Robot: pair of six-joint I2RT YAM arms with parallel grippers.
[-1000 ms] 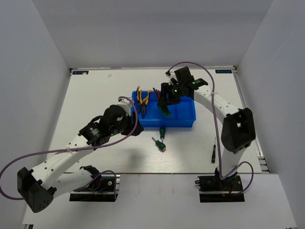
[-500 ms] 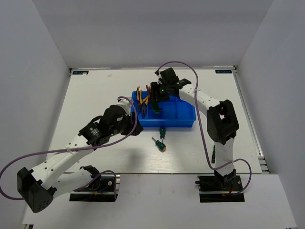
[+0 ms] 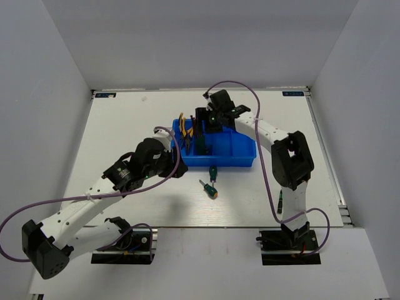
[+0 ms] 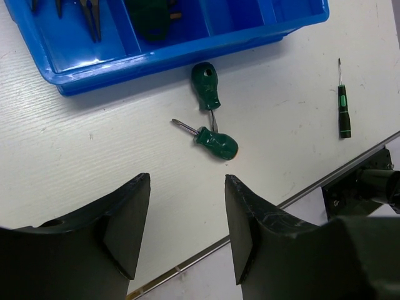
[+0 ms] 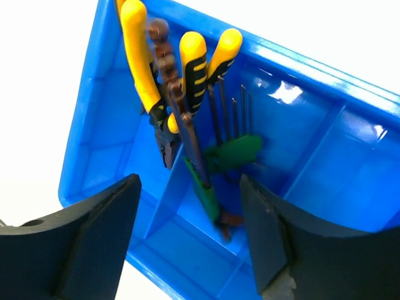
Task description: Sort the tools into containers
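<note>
**Right end effector open over the tray; three screwdrivers on the table**

The tray (image 3: 237,161) sits mid-table, slightly toward the far edge. The right end effector (image 3: 203,134) hangs over its left half with its fingers (image 5: 100,231) spread wide and touching nothing. Below them, in the wrist view, two pliers (image 5: 140,62) are in the left-end compartment, their yellow handles leaning up on the rim (image 5: 312,69). The hex-key set (image 5: 240,150) lies in the next compartment. A long, partly green tool (image 5: 203,187) shows over the divider between those two compartments. It is too blurred to tell what it is or whether it is resting.

The left end effector (image 3: 177,164) hovers by the tray's near-left corner, open and empty. Its fingers (image 4: 134,212) stand apart above bare table (image 4: 75,156).

Two stubby screwdrivers lie on the table just on the near side of the tray. One (image 4: 205,84) is close to the tray wall (image 4: 175,53). The other (image 4: 215,142) lies just beyond it toward the near edge, their shafts crossing or touching. The thin screwdriver (image 4: 342,109) lies well apart from them, toward the right edge.
</note>
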